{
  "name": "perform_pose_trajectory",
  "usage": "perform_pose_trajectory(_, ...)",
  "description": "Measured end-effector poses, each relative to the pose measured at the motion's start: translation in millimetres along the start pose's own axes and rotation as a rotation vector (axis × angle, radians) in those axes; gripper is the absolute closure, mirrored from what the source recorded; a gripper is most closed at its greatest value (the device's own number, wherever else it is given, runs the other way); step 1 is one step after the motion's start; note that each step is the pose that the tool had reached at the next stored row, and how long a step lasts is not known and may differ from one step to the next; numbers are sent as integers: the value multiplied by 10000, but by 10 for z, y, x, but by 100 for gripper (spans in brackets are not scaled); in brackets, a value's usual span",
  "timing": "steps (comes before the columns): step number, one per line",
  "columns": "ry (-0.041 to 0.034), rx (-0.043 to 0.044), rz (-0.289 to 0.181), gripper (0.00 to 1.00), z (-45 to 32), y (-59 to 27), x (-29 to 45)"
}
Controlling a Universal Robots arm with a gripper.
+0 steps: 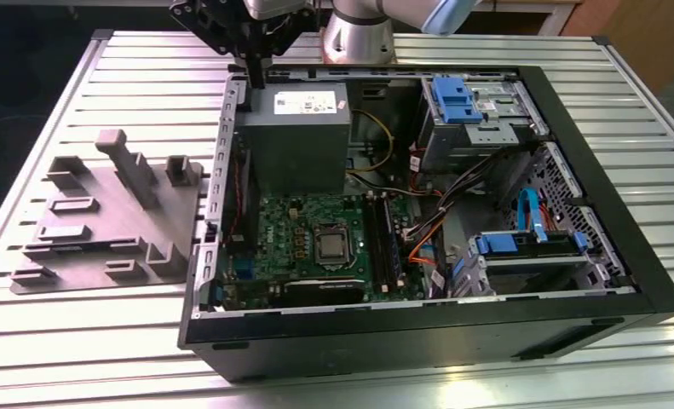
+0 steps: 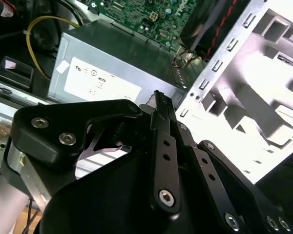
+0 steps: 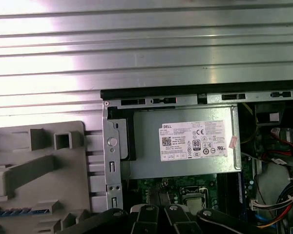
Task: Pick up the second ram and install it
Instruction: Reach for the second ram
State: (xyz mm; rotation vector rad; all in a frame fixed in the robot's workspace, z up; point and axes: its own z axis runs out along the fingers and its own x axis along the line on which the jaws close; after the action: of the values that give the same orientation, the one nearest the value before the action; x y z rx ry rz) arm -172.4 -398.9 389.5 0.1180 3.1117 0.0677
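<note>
- Second wrist view: the gripper (image 2: 159, 100) is nearest. Its black linkages are folded in and the two fingers are pressed together at the tip. They pinch nothing.
- In the exterior view it points straight down from the arm (image 1: 354, 30), which comes in from the table's far side. Its tip hangs about level with the case rim (image 3: 156, 101), at the far corner on the exterior view's left.
- The grey power supply (image 3: 180, 146) lies just below, label up, tight against that rim.
- The motherboard (image 1: 302, 239) lies past the power supply, open from above. Cables crowd the exterior view's right side of the case.
- A long dark stick (image 1: 373, 247) stands on edge there, just beside the processor socket (image 1: 333, 247). I cannot tell whether it is the second ram.
- The grey fixture (image 3: 39, 165) sits just beside the case's outer wall, with a narrow strip of table between them.
- The slatted table (image 3: 136, 48) runs on beyond the case's far wall.
</note>
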Motion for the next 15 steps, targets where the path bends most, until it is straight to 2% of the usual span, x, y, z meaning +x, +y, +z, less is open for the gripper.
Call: perform_pose_trajectory(15,0,0,-1,90,19,-19,235)
